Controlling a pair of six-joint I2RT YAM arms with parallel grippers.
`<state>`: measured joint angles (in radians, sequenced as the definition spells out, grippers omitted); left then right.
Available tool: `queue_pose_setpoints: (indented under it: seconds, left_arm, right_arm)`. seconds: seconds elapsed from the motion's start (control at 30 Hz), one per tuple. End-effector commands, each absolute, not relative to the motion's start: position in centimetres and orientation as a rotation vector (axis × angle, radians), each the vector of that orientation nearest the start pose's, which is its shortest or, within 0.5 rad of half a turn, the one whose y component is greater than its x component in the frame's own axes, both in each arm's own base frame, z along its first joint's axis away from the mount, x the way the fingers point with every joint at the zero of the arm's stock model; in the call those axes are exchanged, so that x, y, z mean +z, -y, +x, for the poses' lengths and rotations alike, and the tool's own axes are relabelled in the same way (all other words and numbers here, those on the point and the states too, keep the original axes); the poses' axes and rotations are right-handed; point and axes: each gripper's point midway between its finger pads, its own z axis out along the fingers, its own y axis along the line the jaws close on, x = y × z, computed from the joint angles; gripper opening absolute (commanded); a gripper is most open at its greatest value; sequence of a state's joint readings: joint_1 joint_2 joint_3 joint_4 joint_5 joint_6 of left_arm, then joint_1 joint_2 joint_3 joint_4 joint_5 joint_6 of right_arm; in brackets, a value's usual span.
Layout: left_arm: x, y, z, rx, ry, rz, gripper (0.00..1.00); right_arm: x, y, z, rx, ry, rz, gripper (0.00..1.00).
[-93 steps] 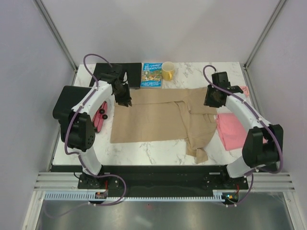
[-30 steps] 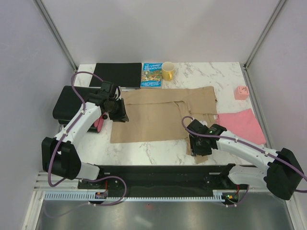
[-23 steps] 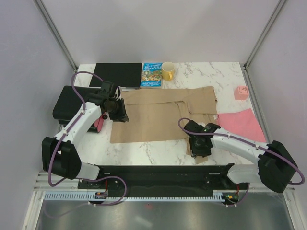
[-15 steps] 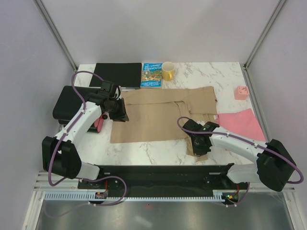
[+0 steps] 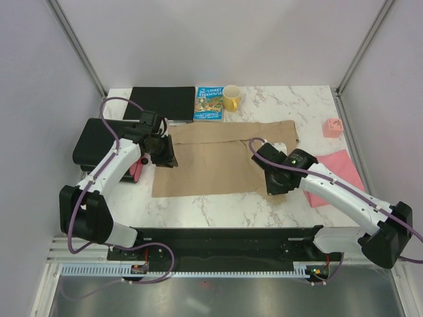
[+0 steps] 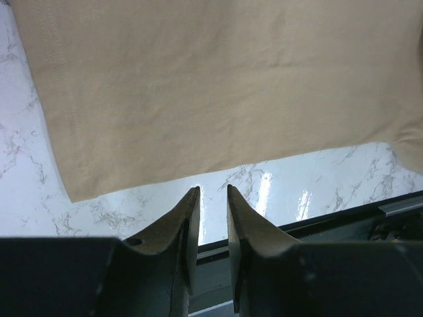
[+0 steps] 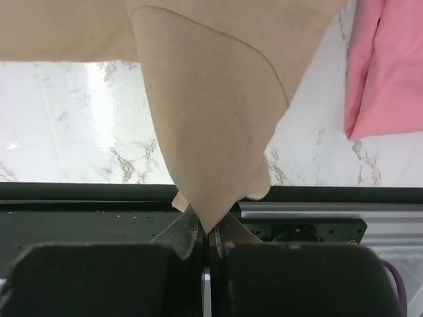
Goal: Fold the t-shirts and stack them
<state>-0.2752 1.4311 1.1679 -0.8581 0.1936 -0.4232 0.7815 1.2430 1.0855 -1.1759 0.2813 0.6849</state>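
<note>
Two limp, light shirts, best pinched at hems and corners. My right gripper (image 7: 206,232) is clamped on the near-right corner of the tan t-shirt (image 5: 211,158), cloth drooping. The pink t-shirt (image 7: 383,66) lies just right of the tan one; my left gripper (image 6: 210,198), narrowly parted and empty, hovers at its left edge.

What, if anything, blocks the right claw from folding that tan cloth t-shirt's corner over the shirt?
Nothing visible. The right gripper pinches a corner of the tan cloth t-shirt, whose flat top is bare; the yellow mug stands beyond its far edge.
</note>
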Motion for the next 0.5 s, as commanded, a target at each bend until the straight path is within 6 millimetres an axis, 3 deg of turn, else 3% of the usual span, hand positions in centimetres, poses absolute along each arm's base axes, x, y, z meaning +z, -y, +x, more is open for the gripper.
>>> queue_pose_setpoints:
  seconds: [0.0,0.17,0.2,0.4,0.47]
  left_arm:
    - [14.8,13.7,29.4,-0.494,-2.698,-0.074,0.30]
    - [14.9,14.1,29.7,-0.516,-2.707,-0.051,0.30]
    - [14.7,14.1,29.6,-0.515,-2.713,-0.044,0.30]
    - [13.9,13.2,28.8,-0.456,-2.738,-0.042,0.30]
    - [13.8,13.1,28.7,-0.448,-2.741,-0.039,0.30]
  right_arm:
    - [16.1,-13.1,17.7,-0.091,-2.729,-0.062,0.00]
    - [16.1,-13.9,18.2,-0.068,-2.748,-0.053,0.00]
    - [15.7,-13.7,18.0,-0.091,-2.767,-0.057,0.10]
    - [13.2,-11.2,16.8,-0.299,-2.847,-0.068,0.16]
    - [12.2,-10.3,16.1,-0.371,-2.880,-0.079,0.14]
